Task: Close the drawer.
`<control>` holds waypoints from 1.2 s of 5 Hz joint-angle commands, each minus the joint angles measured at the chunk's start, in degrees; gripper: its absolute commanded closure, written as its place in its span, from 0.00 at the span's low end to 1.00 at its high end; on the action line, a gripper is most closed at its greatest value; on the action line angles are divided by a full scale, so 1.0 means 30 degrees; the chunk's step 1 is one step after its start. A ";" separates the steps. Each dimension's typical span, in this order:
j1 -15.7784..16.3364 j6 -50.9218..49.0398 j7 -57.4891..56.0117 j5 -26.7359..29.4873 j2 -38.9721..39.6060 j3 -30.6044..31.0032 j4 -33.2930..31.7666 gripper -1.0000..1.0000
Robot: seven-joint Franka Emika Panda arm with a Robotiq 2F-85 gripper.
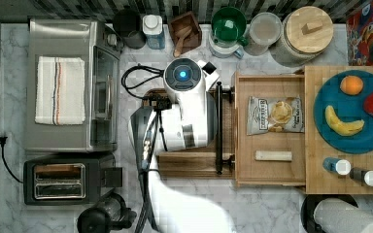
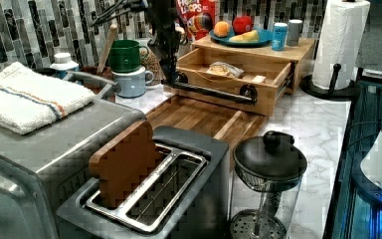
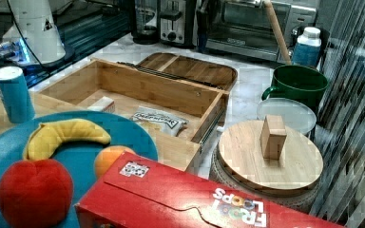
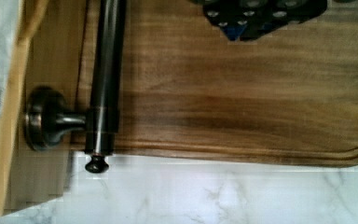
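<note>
Gripper (image 2: 170, 74) down at the drawer (image 1: 272, 167) front, right at one end of the handle (image 4: 106, 56); clenched. Contact with the bar: none. Black bar handle running across the drawer front on two round mounts, hanging over the cutting board (image 4: 242, 93). Dark brown board lying flat on the marble counter (image 4: 214, 196), just in front of the drawer. Drawer itself pulled well out from under the light-wood slab (image 1: 320, 165), interior fully exposed. Inside the drawer: chip bag (image 1: 275, 115) lying flat near the middle, small pale block (image 1: 273, 155) beside it, apart from the bag. On the slab behind the drawer: blue plate (image 1: 369, 136) with fruit.
</note>
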 commanded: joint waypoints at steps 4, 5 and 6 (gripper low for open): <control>-0.1792 0.2985 -0.4183 -0.0341 -0.0002 -0.0409 -0.1779 1.00; -0.2683 0.2852 -0.5866 -0.0269 0.0181 -0.0475 -0.1552 1.00; -0.3406 0.3229 -0.6392 -0.0240 0.0483 -0.0540 -0.1415 1.00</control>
